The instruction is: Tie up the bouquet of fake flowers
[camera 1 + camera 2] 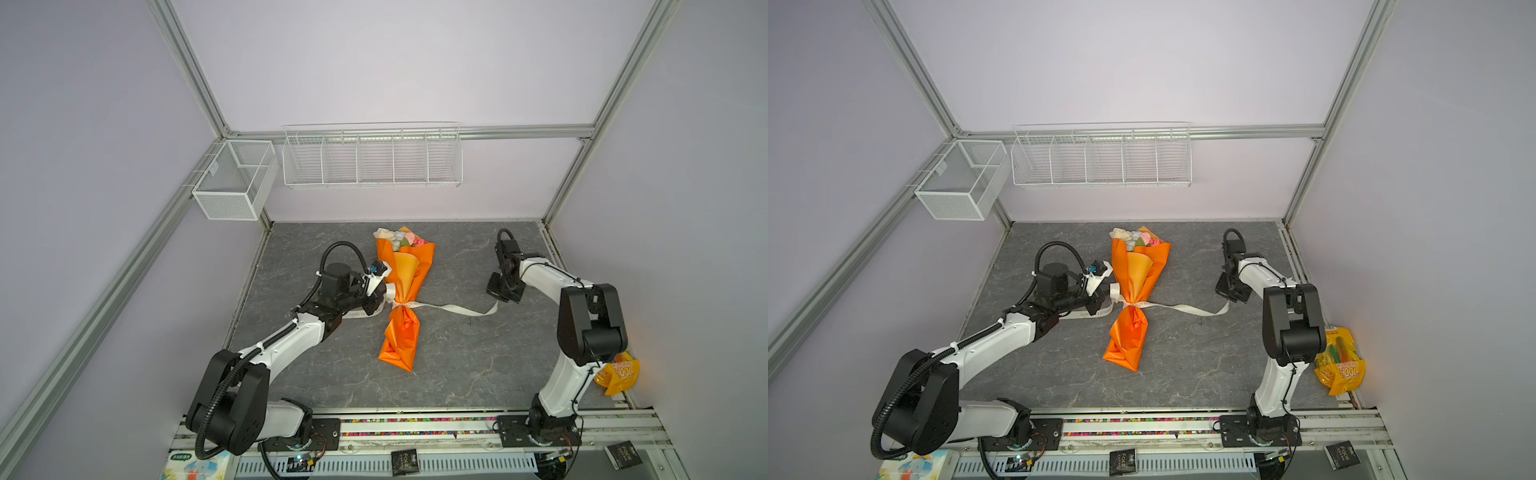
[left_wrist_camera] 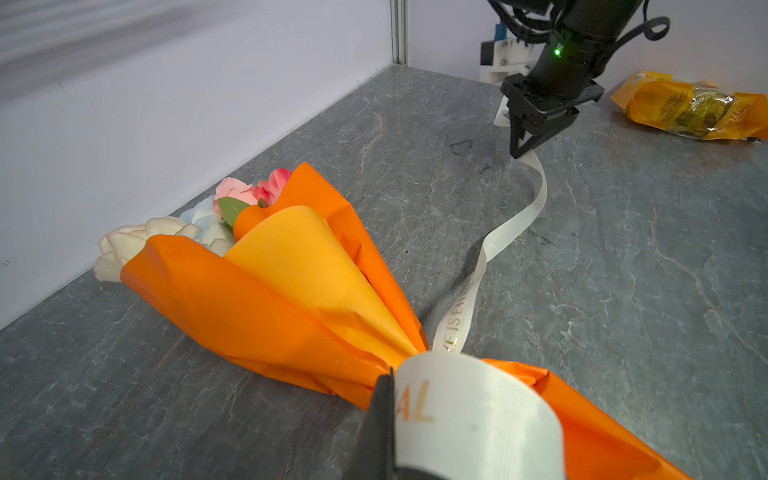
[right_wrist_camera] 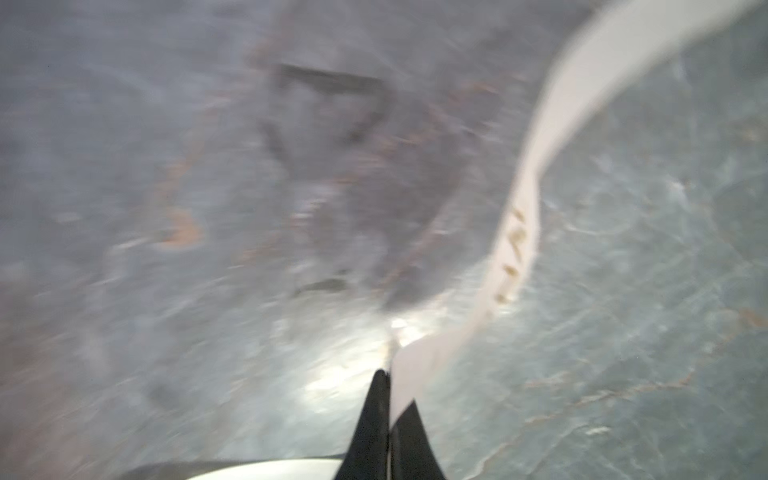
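Grey marbled tabletop (image 1: 457,374) is carrying everything: left gripper (image 2: 390,376) and right gripper (image 2: 519,149) are clamping the ribbon (image 2: 515,220), which is cinching the orange wrap (image 1: 401,336) mid-table around the bouquet of fake flowers (image 1: 397,239); light, crushable, probably best held by ribbon.

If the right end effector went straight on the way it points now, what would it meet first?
Most likely the grey tabletop. The right end effector, shut on the cream lettered ribbon, points steeply down with its tips very near the surface; whether they touch it is unclear.
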